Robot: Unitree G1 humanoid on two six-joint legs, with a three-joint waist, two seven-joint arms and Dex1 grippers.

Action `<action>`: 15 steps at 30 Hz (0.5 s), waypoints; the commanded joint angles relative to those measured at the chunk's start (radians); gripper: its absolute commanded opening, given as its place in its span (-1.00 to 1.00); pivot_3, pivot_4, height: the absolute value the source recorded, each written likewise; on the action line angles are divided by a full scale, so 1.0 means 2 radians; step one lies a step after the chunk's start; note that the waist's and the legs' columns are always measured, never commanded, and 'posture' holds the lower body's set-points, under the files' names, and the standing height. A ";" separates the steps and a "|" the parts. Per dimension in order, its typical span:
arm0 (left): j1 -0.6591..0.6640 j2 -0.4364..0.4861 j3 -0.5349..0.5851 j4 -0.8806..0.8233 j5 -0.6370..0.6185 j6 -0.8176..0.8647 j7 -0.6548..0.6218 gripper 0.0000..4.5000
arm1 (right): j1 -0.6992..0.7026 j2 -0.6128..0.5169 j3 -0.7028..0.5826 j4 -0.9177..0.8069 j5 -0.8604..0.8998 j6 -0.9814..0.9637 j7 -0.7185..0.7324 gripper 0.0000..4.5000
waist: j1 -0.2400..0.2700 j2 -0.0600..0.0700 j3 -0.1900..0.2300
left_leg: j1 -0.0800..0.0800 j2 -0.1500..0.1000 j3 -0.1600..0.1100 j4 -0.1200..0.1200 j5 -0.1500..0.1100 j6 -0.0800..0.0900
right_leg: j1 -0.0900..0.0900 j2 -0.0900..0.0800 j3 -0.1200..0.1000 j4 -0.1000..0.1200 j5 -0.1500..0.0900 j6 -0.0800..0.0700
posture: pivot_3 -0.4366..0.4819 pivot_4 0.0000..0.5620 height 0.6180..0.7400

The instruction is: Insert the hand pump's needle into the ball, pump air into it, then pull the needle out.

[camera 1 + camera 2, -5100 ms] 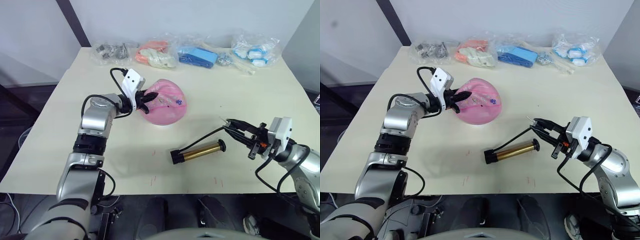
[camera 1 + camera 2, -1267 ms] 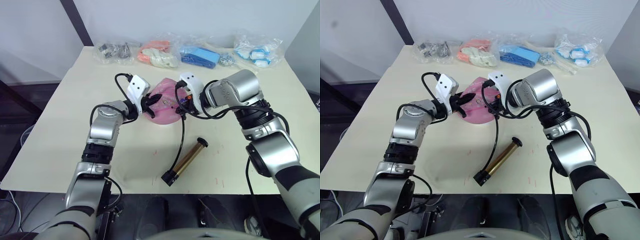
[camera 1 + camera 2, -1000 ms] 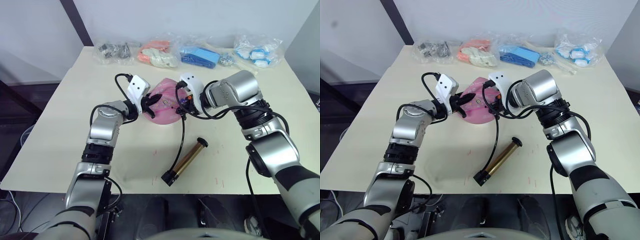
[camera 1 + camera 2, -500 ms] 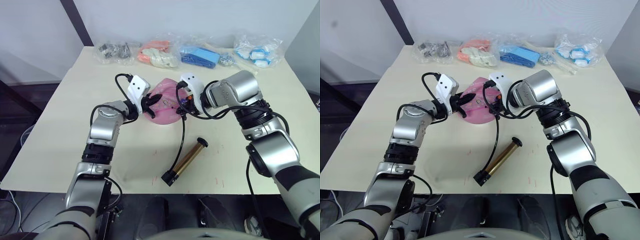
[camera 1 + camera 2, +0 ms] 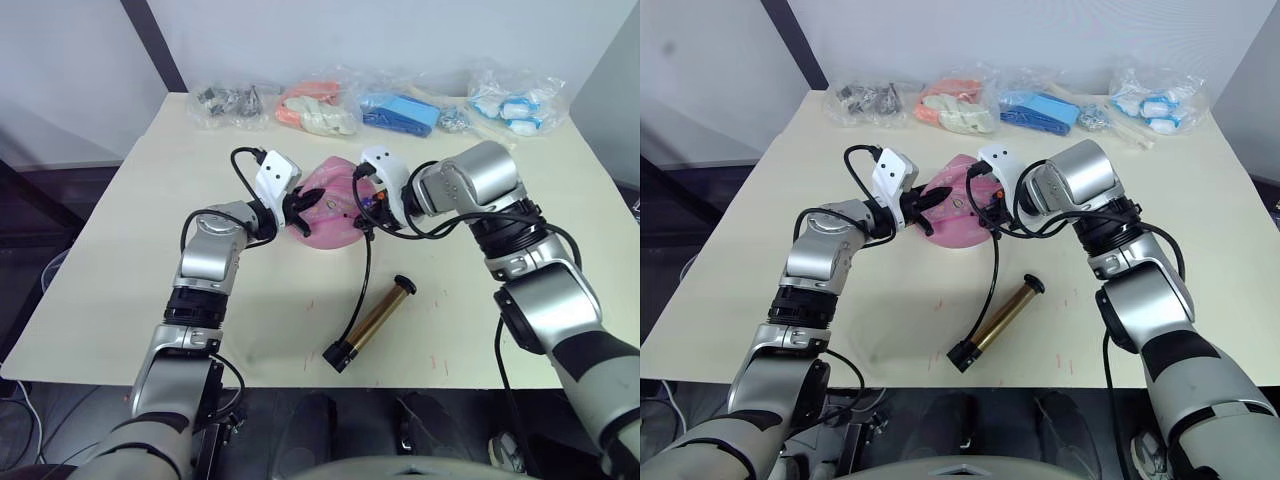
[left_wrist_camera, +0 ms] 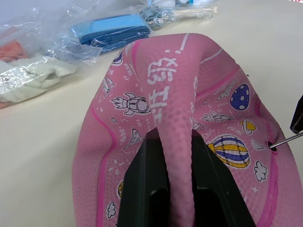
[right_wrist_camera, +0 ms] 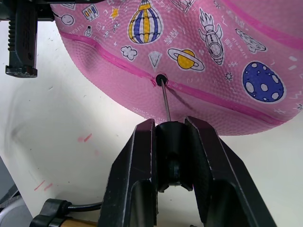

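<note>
The pink ball point(image 5: 335, 212), saggy and printed with cartoons, lies mid-table. My left gripper point(image 5: 301, 208) is shut on a raised fold of the ball point(image 6: 176, 94), pinched between its black fingers point(image 6: 142, 184). My right gripper point(image 7: 170, 130) is shut on the black needle holder at the end of the hose. The thin needle point(image 7: 164, 98) has its tip in the ball's valve hole point(image 7: 161, 77), on a pink seam. The hand pump point(image 5: 378, 312) lies on the table nearer me, its gold barrel slanted. Its black hose point(image 5: 362, 275) runs up to my right gripper point(image 5: 366, 212).
Several clear bags line the table's far edge: metal parts point(image 5: 226, 100), orange and white items point(image 5: 314, 108), blue items point(image 5: 396, 111), blue-white items point(image 5: 511, 102). Bare tabletop point(image 5: 130, 250) lies to the ball's left.
Five seconds ago my right gripper held the hose end at the table's right; it has since moved to the ball, and the pump barrel swung round. Nothing has moved in the last second.
</note>
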 commanded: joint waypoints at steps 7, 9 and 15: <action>0.006 -0.008 -0.011 -0.002 0.000 0.000 -0.003 -1.00 | 0.002 -0.010 0.009 -0.002 -0.015 -0.003 0.001 -0.83 | 0.000 0.000 0.000 | 0.000 0.000 0.000 0.000 0.000 0.000 | 0.000 0.000 0.000 0.000 0.000 0.000 | -0.05 -0.47 0.97; 0.006 -0.008 -0.010 -0.002 0.000 0.000 -0.003 -1.00 | 0.002 -0.010 0.012 -0.002 -0.015 -0.004 0.003 -0.83 | 0.000 0.000 0.000 | 0.000 0.000 0.000 0.000 0.000 0.000 | 0.000 0.000 0.000 0.000 0.000 0.000 | -0.05 -0.47 0.97; 0.009 -0.011 -0.013 -0.006 0.000 0.002 -0.004 -1.00 | -0.008 0.005 0.011 0.000 -0.011 0.012 0.001 -0.83 | 0.000 0.000 0.000 | 0.000 0.000 0.000 0.000 0.000 0.000 | 0.000 0.000 0.000 0.000 0.000 0.000 | -0.05 -0.47 0.97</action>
